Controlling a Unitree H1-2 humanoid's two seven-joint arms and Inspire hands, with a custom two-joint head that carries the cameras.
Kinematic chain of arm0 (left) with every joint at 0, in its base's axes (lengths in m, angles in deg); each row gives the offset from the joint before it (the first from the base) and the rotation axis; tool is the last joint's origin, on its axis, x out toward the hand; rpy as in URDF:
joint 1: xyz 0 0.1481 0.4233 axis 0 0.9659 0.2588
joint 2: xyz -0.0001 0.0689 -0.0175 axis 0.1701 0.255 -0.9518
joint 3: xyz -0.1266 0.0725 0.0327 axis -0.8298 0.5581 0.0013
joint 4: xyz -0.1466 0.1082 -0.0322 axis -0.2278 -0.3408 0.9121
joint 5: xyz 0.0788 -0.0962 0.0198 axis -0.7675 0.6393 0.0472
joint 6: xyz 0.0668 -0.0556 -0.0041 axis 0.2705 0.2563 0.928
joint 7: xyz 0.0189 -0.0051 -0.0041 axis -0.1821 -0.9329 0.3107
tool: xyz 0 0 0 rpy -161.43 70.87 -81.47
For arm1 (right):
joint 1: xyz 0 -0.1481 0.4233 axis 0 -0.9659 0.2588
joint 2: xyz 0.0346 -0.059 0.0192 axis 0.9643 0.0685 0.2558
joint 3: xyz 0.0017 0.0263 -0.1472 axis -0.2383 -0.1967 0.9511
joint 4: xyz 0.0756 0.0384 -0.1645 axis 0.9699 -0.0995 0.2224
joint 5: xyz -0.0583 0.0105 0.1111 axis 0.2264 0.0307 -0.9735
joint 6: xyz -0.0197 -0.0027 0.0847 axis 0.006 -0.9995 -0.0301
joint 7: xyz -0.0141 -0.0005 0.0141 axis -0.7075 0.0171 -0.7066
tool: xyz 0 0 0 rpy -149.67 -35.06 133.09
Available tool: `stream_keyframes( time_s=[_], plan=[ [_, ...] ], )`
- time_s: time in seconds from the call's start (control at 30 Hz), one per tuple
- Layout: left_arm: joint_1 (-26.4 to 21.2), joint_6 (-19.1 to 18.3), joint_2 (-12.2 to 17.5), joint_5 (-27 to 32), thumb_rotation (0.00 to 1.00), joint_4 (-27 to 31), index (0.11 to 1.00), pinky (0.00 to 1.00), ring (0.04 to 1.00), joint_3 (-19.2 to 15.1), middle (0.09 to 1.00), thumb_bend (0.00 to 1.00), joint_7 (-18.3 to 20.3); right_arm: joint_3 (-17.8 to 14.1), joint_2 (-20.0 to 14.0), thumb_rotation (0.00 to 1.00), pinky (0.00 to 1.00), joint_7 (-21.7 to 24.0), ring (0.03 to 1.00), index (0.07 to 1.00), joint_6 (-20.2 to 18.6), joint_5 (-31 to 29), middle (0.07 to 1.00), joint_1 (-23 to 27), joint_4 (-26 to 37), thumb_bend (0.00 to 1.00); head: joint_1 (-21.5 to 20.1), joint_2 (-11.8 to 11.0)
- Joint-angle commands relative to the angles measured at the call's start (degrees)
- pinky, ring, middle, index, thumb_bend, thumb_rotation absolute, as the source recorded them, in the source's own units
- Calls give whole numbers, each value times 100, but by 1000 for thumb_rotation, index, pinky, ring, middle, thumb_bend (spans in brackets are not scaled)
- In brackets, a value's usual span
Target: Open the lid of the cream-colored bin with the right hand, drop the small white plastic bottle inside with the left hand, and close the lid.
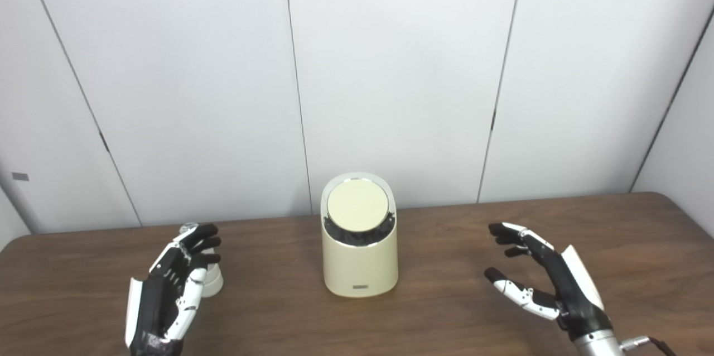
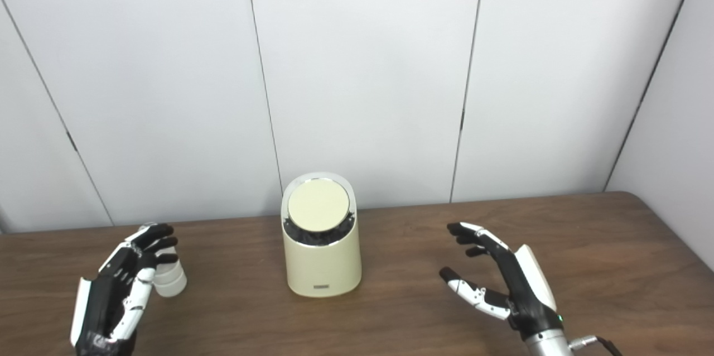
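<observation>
The cream-colored bin (image 1: 360, 255) stands upright at the middle of the brown table (image 1: 446, 311), its round lid (image 1: 357, 206) shut and tilted toward me. A small white plastic bottle (image 2: 169, 278) stands upright left of the bin, partly hidden behind my left hand (image 1: 170, 289). That hand is part open, fingers curled and close together, just in front of and beside the bottle; whether it touches it is unclear. My right hand (image 1: 544, 278) hovers part open to the right of the bin, well apart from it, palm turned toward the bin.
White wall panels (image 1: 390, 66) rise directly behind the table's far edge. The table's rounded right corner (image 1: 678, 205) lies beyond my right hand.
</observation>
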Motion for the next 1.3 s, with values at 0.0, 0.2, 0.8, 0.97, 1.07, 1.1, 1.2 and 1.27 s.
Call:
stream_keyframes(
  time_s=[0.0, 0.2, 0.8, 0.97, 1.07, 1.1, 1.2, 1.27],
  plan=[
    [-178, 161, 78, -5, 572, 106, 751, 649, 746, -12, 776, 270, -14, -87, -52, 508, 663, -151, 748, 769, 311, -137, 773, 239, 55, 294, -8, 10],
    [-170, 147, 70, -56, 579, 122, 747, 639, 743, -20, 774, 269, -46, -110, -21, 480, 647, -154, 740, 766, 321, -199, 772, 258, 65, 291, -6, 25],
    [-189, 139, 70, 9, 575, 99, 749, 645, 747, -16, 774, 280, -18, -94, -7, 345, 616, -129, 729, 745, -347, 140, 759, 624, 698, 388, -36, 51],
    [-194, 153, 62, 47, 569, 94, 752, 650, 752, 2, 779, 271, 7, 75, -2, 444, 637, 153, 747, 752, -824, 221, 773, 979, 1033, 448, -18, 42],
    [-192, 148, 46, 0, 566, 104, 751, 659, 753, 0, 777, 276, -20, 188, 23, 693, 695, 376, 806, 787, -1279, 293, 840, 1145, 1220, 639, 0, 45],
    [-193, 148, 42, -23, 568, 105, 750, 656, 750, -1, 776, 276, -33, 224, 42, 760, 723, 424, 829, 806, -1448, 357, 857, 1200, 1274, 726, 3, 43],
    [-199, 177, 33, -45, 565, 92, 746, 652, 742, 4, 771, 273, -48, 323, 140, 804, 732, 506, 838, 816, -1985, 590, 871, 1364, 1419, 868, 10, 34],
    [-200, 187, 24, -43, 562, 88, 745, 652, 741, 7, 770, 273, -55, 371, 209, 804, 725, 543, 834, 814, -2260, 659, 870, 1457, 1484, 889, 14, 30]
  ],
)
